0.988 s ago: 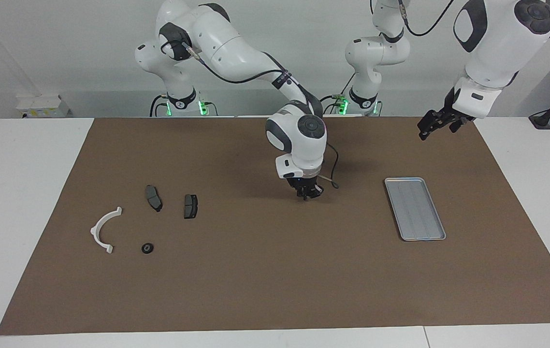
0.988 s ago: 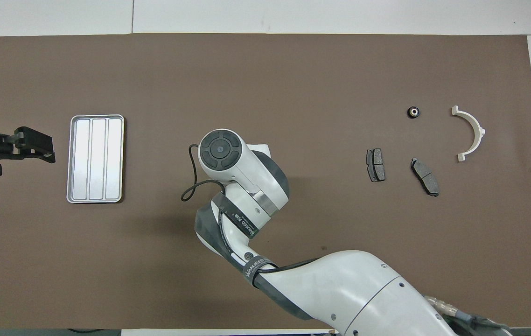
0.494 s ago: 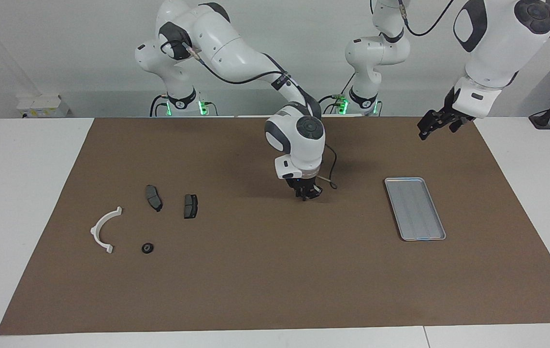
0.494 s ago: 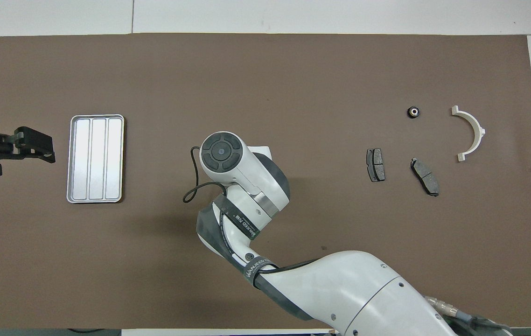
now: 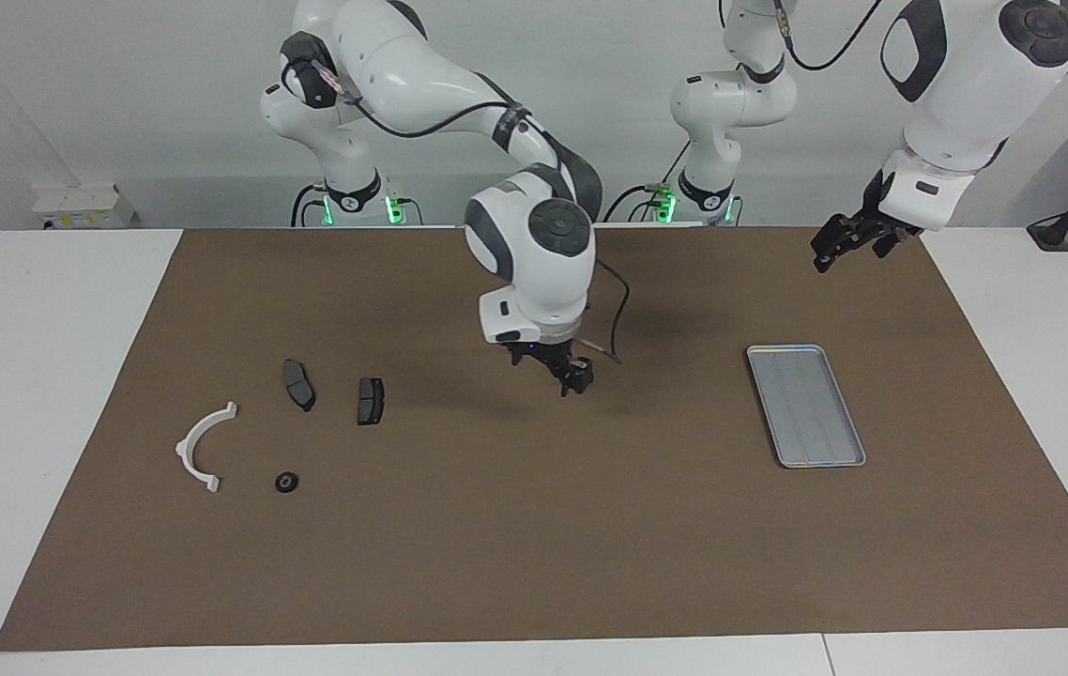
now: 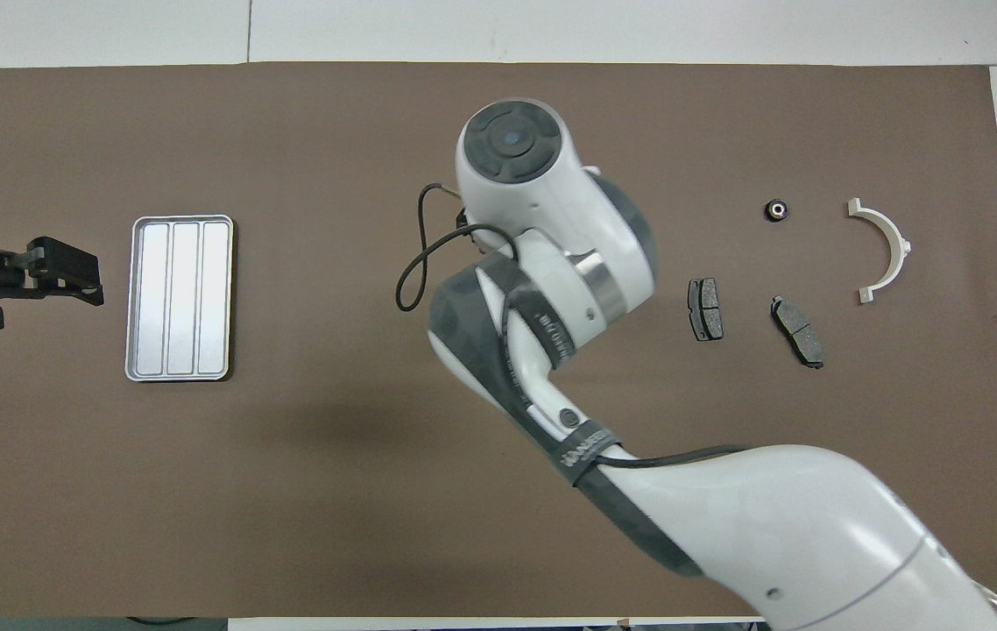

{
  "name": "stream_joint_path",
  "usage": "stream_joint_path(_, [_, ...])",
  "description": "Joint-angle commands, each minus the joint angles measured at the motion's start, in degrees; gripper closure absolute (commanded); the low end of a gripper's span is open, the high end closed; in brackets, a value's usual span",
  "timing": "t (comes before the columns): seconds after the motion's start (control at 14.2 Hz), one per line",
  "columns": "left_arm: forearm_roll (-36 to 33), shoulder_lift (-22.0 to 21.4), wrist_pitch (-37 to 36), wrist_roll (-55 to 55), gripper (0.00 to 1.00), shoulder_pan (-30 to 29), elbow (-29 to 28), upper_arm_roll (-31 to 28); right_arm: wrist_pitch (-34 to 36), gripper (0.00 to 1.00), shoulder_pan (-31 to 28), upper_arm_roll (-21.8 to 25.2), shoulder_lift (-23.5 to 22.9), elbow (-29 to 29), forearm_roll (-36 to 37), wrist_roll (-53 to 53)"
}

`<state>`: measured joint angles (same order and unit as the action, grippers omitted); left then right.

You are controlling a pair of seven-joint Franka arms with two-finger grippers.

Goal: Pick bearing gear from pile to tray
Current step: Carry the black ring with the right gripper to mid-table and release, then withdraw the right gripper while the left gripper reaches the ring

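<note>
Brown matting (image 5: pixel 534 545) covers a white table (image 5: pixel 46 376) before a pale wall, where two white robot arms work. Only the facing view shows the right gripper (image 5: pixel 577 380), hanging over the middle of the mat; from overhead the arm's own wrist hides it. Whether its fingers are apart or together cannot be told, and nothing is seen in them. The left gripper (image 5: pixel 836 242) waits over the mat's edge at the left arm's end, jaws spread wide and empty. Just beside it lies the silver tray (image 5: pixel 848 460), ribbed and bare. The small black round gear (image 5: pixel 286 482) sits toward the right arm's end, beside a white curved bracket (image 5: pixel 200 443) and two dark grey pads (image 5: pixel 298 384), untouched.
</note>
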<state>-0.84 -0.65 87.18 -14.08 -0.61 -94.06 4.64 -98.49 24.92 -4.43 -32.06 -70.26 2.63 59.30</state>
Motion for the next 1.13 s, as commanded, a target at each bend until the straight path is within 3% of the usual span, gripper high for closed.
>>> stream_joint_path(0.0, [0.6, -1.2, -0.7, 0.4, 0.0, -0.4, -0.7, 0.3, 5.6, 0.0, -9.3, -1.0, 5.4, -1.0, 0.1, -25.7])
stream_joint_path(0.14, [0.6, -1.2, -0.7, 0.4, 0.0, -0.4, -0.7, 0.3, 6.3, 0.0, -15.6, -0.8, 6.7, -1.5, 0.8, -43.7])
stream_joint_path(0.28, [0.6, -1.3, -1.6, 0.7, 0.0, -0.4, -0.7, 0.5, 4.3, 0.0, -21.3, -0.8, 6.8, -3.7, 1.1, -52.2])
stream_joint_path(0.71, [0.6, -2.3, -0.5, 0.0, 0.0, 4.4, -1.6, 0.7, -14.7, 0.0, -27.9, -0.6, 7.1, -19.2, 6.5, -51.5])
stream_joint_path(0.92, [3.7, -3.9, 11.6, -11.2, 0.0, 7.1, -9.7, 1.2, -19.9, 0.0, -29.2, -0.6, 3.2, -20.2, 9.2, -45.8])
stream_joint_path(1.06, [3.9, -0.1, 15.8, -18.9, 0.0, 12.4, -10.4, 1.2, -21.9, 0.0, -29.2, -0.7, 0.9, -19.5, 9.1, -44.3])
